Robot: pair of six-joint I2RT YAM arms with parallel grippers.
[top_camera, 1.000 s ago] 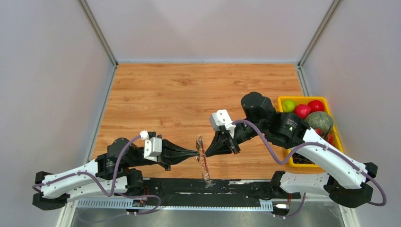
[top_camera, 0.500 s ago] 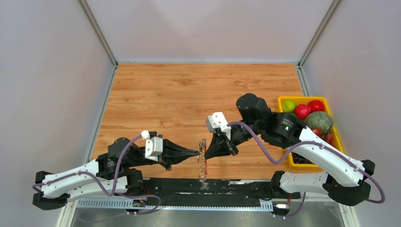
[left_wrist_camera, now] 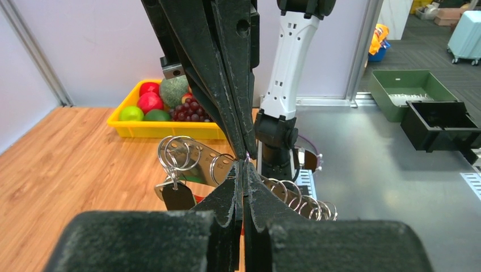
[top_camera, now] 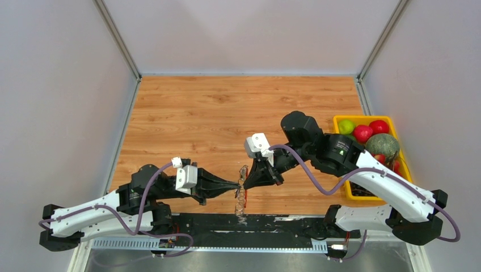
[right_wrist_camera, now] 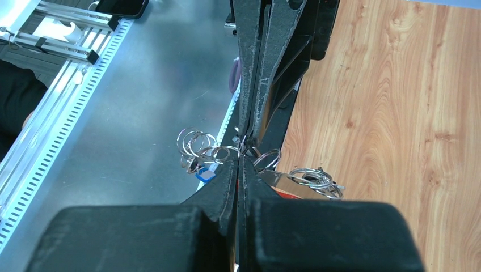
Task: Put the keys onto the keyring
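Observation:
The keyring hangs off the table near its front edge, its silvery coil trailing down. My left gripper and right gripper meet tip to tip on it, both shut, pinching it from opposite sides. In the left wrist view my shut left gripper faces the right fingers, with the keyring's holed metal plate, split rings and a black-headed key at left, the coil at right. In the right wrist view the right gripper is shut; rings and a blue-tagged key dangle left.
A yellow basket of fruit stands at the table's right edge, behind the right arm. Grey walls close in the wooden table on three sides. The black base rail runs along the front, just below the hanging coil.
The right arm has edged only slightly left. The keyring's coil has swung a little left. The left arm has barely shifted.

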